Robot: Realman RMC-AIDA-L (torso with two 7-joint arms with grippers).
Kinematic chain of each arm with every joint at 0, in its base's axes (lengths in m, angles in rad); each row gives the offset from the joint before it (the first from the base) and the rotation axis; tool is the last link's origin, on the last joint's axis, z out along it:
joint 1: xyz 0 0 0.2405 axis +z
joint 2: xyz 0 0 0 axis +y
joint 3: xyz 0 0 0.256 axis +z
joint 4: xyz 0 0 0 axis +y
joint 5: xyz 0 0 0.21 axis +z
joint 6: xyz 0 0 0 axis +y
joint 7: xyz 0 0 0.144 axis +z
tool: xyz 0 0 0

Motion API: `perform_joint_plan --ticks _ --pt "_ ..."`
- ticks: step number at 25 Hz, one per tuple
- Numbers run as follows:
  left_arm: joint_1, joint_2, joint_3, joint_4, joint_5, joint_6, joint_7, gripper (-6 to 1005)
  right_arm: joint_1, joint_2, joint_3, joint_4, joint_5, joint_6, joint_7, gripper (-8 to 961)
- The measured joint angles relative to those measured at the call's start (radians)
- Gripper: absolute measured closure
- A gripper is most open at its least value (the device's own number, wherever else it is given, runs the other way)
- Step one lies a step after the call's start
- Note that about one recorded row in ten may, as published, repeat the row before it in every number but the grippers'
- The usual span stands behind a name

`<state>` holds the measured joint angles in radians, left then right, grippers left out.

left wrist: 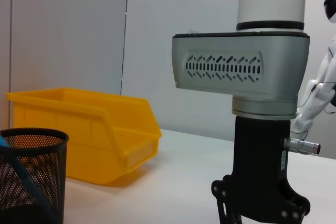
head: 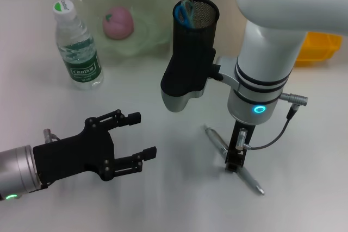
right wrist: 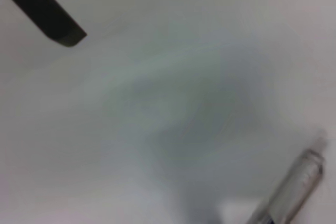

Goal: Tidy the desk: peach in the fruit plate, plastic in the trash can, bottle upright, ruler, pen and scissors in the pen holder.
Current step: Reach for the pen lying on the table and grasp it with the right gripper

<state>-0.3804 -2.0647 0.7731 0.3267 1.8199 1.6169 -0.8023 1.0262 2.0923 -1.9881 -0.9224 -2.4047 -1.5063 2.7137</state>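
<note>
1. Metal in look, the pen point(head: 234, 158) lies flat on the white desk point(head: 163, 199), well in front of the pen holder point(head: 194, 28) and pointing diagonally away from it.
2. The right gripper point(head: 234, 164) stands upright directly over the pen's middle, its tip at or touching the barrel; its fingers are partly spread.
3. Handling judgement: the pen appears light, stiff and smooth, liable to roll or slip. A hold across the barrel near its middle looks soundest.
4. The left gripper point(head: 142, 135) hovers with fingers wide apart and empty, in front of the pen holder and beside the pen.
5. The peach point(head: 118, 24) sits in the fruit plate point(head: 155, 1) next to the pen holder; the bottle point(head: 77, 47) stands upright to the left of that plate.
</note>
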Motion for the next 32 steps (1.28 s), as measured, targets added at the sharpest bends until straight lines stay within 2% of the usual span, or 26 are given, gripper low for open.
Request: perform_joint_plan --ticks 1,6,12,20,32 --pt "0.0 0.0 0.0 0.0 0.0 0.0 0.0 213 0.0 0.0 0.0 -0.003 0.0 -0.001 0.001 389" --pt "0.0 0.0 0.0 0.002 -0.002 0.0 0.0 213 0.0 0.0 0.0 -0.002 -0.005 -0.003 0.001 608" --pt "0.0 0.0 0.0 0.004 -0.003 0.0 0.0 213 0.0 0.0 0.0 0.0 -0.006 -0.003 0.001 605" --pt "-0.002 0.0 -0.002 0.006 -0.005 0.0 0.0 213 0.0 0.0 -0.007 0.001 -0.007 -0.001 -0.005 662" --pt "-0.005 0.0 -0.002 0.008 -0.005 0.0 0.0 213 0.002 0.0 -0.023 0.002 -0.002 0.006 -0.007 664"
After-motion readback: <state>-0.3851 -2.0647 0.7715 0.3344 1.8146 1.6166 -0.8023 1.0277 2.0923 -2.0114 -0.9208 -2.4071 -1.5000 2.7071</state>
